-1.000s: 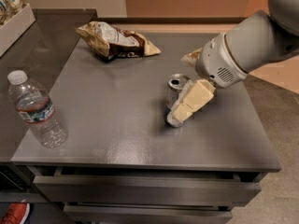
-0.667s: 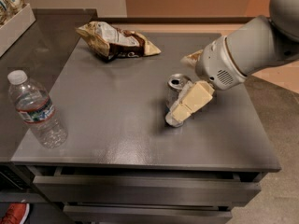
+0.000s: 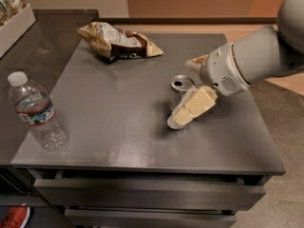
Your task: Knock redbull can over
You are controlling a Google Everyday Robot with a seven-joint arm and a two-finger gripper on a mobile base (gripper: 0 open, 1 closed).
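While redbull can point(image 3: 178, 90) stands on table point(image 3: 118, 127), gripper point(image 3: 191, 108) close against it — front-right.

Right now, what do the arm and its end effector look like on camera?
The end effector, by the redbull can, has blocky cream-coloured fingers on a rounded white wrist with a small vent grille; the arm behind is smooth, bulky, light grey.
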